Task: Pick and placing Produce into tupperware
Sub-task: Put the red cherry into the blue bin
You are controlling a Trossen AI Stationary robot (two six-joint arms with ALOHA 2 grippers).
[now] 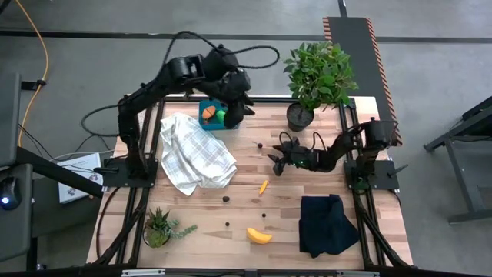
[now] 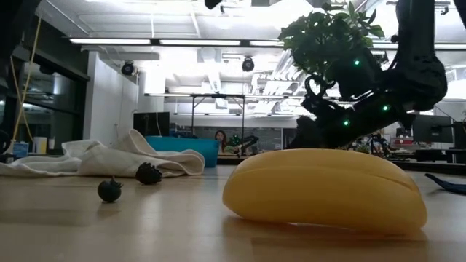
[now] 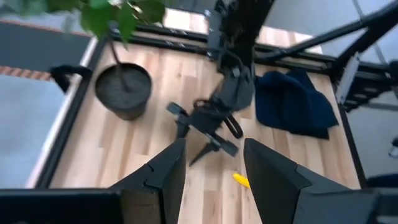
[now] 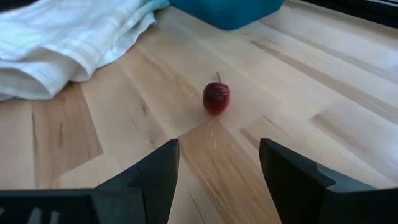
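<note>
My right gripper (image 4: 214, 165) hangs wide apart and empty, mid-frame, facing a small red berry (image 4: 216, 98) on the table (image 4: 348, 118).

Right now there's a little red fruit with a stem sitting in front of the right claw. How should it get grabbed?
Probably across its round body. The red fruit stands alone on bare wood, stem up, clear of the white cloth and the tupperware. The right gripper is open and already faces it, so going straight ahead with a finger passing each side looks best.
</note>
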